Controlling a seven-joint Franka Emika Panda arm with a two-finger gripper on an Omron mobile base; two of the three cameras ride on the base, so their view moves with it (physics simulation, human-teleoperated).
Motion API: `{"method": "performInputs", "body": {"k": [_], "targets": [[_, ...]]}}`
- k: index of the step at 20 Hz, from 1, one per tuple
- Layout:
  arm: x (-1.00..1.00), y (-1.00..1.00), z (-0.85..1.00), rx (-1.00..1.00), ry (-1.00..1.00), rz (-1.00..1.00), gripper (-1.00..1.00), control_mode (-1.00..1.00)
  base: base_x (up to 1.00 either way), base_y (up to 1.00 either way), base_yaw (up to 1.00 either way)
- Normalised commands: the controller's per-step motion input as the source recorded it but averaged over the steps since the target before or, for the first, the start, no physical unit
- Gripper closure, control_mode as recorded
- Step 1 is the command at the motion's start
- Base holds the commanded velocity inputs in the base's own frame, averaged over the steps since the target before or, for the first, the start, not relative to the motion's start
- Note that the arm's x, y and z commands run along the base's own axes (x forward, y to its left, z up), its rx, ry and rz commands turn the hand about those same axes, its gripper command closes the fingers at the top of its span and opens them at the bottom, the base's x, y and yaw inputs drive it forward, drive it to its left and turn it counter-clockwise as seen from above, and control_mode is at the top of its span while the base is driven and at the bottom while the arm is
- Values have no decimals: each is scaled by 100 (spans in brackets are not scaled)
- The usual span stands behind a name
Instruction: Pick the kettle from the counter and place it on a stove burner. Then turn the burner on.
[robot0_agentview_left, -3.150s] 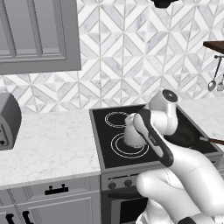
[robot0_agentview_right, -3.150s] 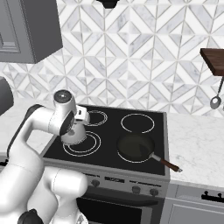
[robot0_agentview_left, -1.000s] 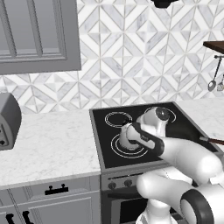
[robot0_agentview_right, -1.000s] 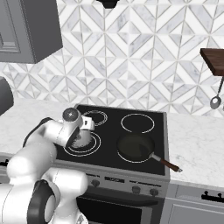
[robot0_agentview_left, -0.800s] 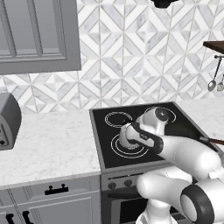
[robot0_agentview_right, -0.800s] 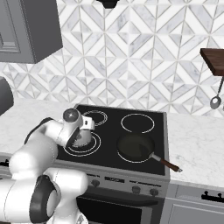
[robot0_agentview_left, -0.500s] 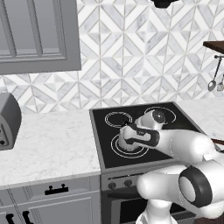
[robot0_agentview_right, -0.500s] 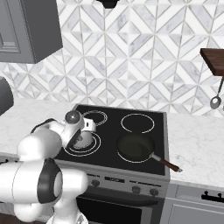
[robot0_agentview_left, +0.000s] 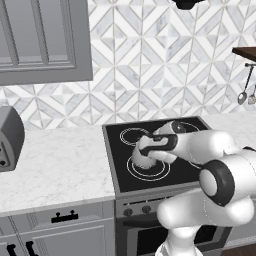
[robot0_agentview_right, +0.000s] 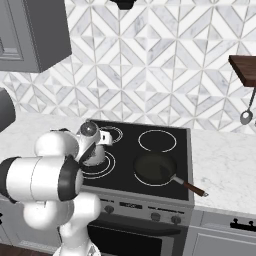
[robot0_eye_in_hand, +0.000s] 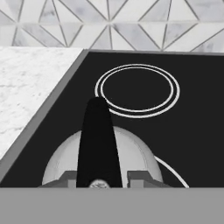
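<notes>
The pale kettle (robot0_agentview_left: 144, 160) sits inside the large double-ringed stove burner (robot0_agentview_left: 163, 174) at the front left of the black cooktop. My gripper (robot0_agentview_left: 151, 145) reaches in low from the right and is shut on the kettle's black arched handle (robot0_eye_in_hand: 98, 135). In the hand view the handle runs up between my fingertips (robot0_eye_in_hand: 66, 177), with the round kettle body (robot0_eye_in_hand: 133, 153) below it. From the right base view, the kettle (robot0_agentview_right: 96, 156) shows beside my wrist, under the gripper (robot0_agentview_right: 101, 138). The marble counter (robot0_agentview_left: 60, 165) lies left of the stove.
A dark frying pan (robot0_agentview_right: 155, 168) occupies the front right burner, its handle pointing right. A smaller ringed circle (robot0_eye_in_hand: 137, 90) lies behind the kettle. A grey toaster (robot0_agentview_left: 8, 138) stands at the counter's far left. Stove knobs (robot0_agentview_right: 156, 216) line the front panel.
The hand has come down with the kettle from above the cooktop onto the front left burner. My elbow has swung lower and forward. The fingers closed slightly tighter on the handle.
</notes>
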Motion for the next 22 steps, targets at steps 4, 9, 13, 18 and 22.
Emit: {"method": "performInputs", "body": {"k": [4,9,13,18,22], "targets": [[0,13,-35,0,0,0,-100,-100,0,0,0],[-44,7,-7,-1,0,0,-100,-100,0,0,0],[-54,-17,0,0,0,0,-100,-100,0,0,0],[-7,-5,23,0,-1,0,-100,-100,0,0,0],[-29,0,60,0,-5,0,-100,-100,0,0,0]]}}
